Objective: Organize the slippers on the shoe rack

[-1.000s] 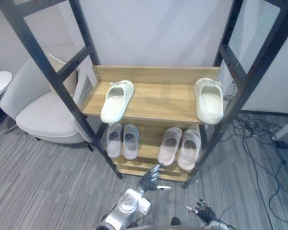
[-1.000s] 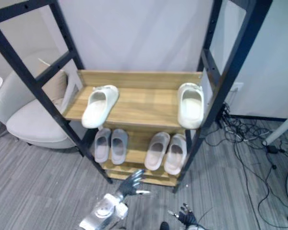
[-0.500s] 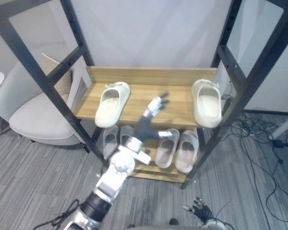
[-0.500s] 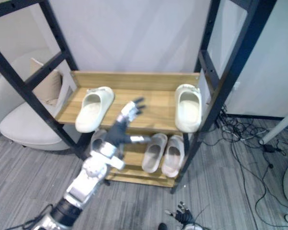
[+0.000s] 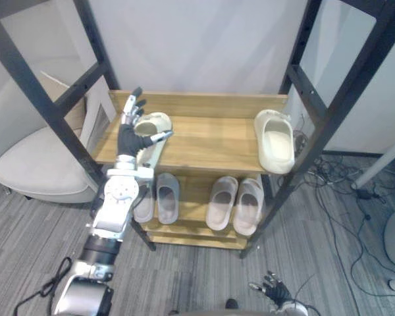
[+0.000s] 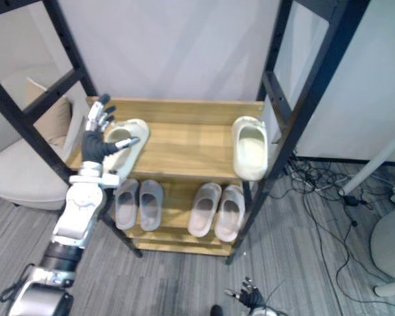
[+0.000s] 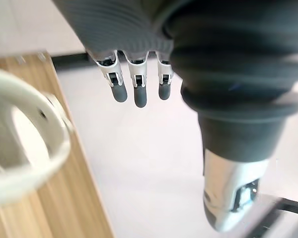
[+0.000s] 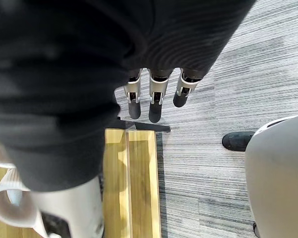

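Two cream slippers lie far apart on the top wooden shelf [image 5: 210,141] of the shoe rack: one at the left [image 5: 155,122], one at the right end [image 5: 274,140]. My left hand [image 5: 126,138] is raised at the left slipper, open, fingers spread upward, thumb over the slipper's opening. In the left wrist view the straight fingers [image 7: 134,87] are in the air beside that slipper [image 7: 20,148], touching nothing. My right hand [image 5: 273,289] hangs low in front of the rack, open, with straight fingers [image 8: 154,101].
The lower shelf holds a grey pair [image 5: 157,197] and a pinkish pair [image 5: 237,205]. Black slanted frame posts [image 5: 46,99] flank the rack. A white armchair [image 5: 33,164] stands to the left, and cables [image 5: 342,191] lie on the floor to the right.
My left arm has risen from in front of the rack to the top shelf, then swung left to the left slipper. The head camera has also shifted. The slippers have not moved.
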You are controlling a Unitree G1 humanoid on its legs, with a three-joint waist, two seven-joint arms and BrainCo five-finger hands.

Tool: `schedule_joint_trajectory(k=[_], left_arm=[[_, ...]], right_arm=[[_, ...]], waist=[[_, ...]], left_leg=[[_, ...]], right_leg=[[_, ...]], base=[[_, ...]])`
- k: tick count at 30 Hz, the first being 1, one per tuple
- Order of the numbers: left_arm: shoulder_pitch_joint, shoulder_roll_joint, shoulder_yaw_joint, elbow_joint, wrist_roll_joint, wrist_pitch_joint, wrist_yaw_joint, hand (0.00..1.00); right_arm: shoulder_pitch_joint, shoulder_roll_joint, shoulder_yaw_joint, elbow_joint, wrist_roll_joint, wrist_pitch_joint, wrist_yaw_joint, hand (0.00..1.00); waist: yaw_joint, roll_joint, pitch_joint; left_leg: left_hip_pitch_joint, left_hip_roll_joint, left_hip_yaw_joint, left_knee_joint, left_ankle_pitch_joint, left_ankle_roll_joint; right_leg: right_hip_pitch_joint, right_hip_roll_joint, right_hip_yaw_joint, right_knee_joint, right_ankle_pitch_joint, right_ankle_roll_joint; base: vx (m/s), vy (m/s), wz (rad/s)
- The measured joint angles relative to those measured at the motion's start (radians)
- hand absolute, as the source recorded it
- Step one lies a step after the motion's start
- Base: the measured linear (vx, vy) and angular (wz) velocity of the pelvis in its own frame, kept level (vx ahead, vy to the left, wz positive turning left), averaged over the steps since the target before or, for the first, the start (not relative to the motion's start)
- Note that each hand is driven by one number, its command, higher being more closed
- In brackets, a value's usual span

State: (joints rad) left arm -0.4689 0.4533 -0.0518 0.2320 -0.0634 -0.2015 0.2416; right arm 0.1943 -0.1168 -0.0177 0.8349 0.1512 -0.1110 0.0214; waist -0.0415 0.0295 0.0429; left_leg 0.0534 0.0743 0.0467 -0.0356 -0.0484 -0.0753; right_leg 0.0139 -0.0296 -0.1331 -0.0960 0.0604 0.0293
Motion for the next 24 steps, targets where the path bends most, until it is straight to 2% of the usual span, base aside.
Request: schedule_joint_trajectory(k=[5,8,12,18,24], left_arm=[[-0.056,0.064,0.016,0.085,-0.016,0.017,-0.004,0.00],[-0.090,0.115,0.014,0.137,0.026,0.040,-0.010,0.00],[-0.101,0.157,0.010,0.160,0.069,0.043,-0.019,0.00],[-0.109,0.181,-0.018,0.173,0.129,0.047,-0.040,0.00],[-0.124,0.207,-0.049,0.224,0.234,0.062,-0.054,0.00]], right_arm=[[0.000,0.003,-0.012,-0.004,-0.005,0.000,0.001,0.00],[0.003,0.003,-0.014,-0.015,-0.010,0.000,0.002,0.00],[0.007,0.003,-0.014,-0.034,-0.031,-0.001,0.005,0.00],[0.007,0.006,-0.018,-0.038,-0.031,-0.007,0.007,0.00],[0.008,0.007,-0.018,-0.039,-0.031,-0.013,0.006,0.00]], waist=[[0.000,0.004,0.004],[-0.002,0.010,0.008],[-0.002,0.019,0.013],[0.000,0.028,0.019],[0.000,0.030,0.020]], left_leg=[[-0.010,-0.004,0.008,0.000,-0.002,0.002],[-0.009,-0.007,0.010,0.000,-0.004,0.004],[-0.009,-0.010,0.015,0.000,-0.005,0.007],[-0.011,-0.010,0.027,0.000,-0.006,0.007],[-0.012,-0.010,0.027,0.000,-0.006,0.007]], right_leg=[[-0.015,-0.002,0.008,0.007,0.001,0.001],[-0.015,-0.004,0.014,0.007,0.001,0.001],[-0.018,-0.006,0.023,0.006,0.003,0.003],[-0.026,-0.006,0.034,0.007,0.007,0.004],[-0.027,-0.006,0.035,0.007,0.007,0.004]], base=[[0.02,0.007,-0.05],[0.00,0.005,-0.01],[-0.01,0.007,-0.04],[-0.01,0.003,-0.06],[0.00,0.000,0.00]])
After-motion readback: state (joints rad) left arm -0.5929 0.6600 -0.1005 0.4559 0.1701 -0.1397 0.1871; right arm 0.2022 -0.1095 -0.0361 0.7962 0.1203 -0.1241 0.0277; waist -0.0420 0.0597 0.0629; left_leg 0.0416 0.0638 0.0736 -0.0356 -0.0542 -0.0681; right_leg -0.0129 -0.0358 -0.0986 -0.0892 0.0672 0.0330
